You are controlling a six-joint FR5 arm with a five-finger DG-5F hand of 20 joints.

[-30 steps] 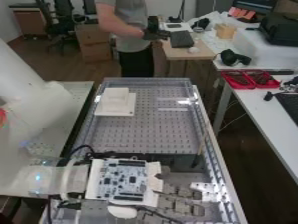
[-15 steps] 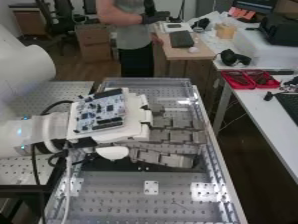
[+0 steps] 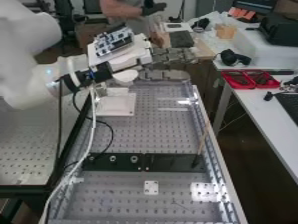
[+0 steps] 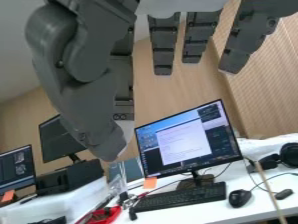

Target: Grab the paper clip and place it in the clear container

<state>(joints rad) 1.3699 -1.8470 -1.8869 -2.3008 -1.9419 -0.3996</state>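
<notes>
1. Dark grey robotic hand [image 3: 174, 55]: upper centre, above the bench's far end; fingers straight, released, grasping nothing.
2. Paper clip: too small to pick out; position cannot be told.
3. Clear, pale-edged shape [image 3: 174, 109]: right of upper centre, on the perforated grey metal bench [image 3: 149, 135]; possibly the container.
4. Step in hand, as judged: approach, before any grasp. Next move calls for locating the clip, lowering and a fine pinch.
5. White, square, stepped block [image 3: 116, 106]: left of upper centre; possible obstacle to a low sweep.
6. Thin tan rod [image 3: 203, 139]: right side, leaning; easily knocked.
7. Loose white cable [image 3: 92, 118]: left of centre; could snag.
</notes>
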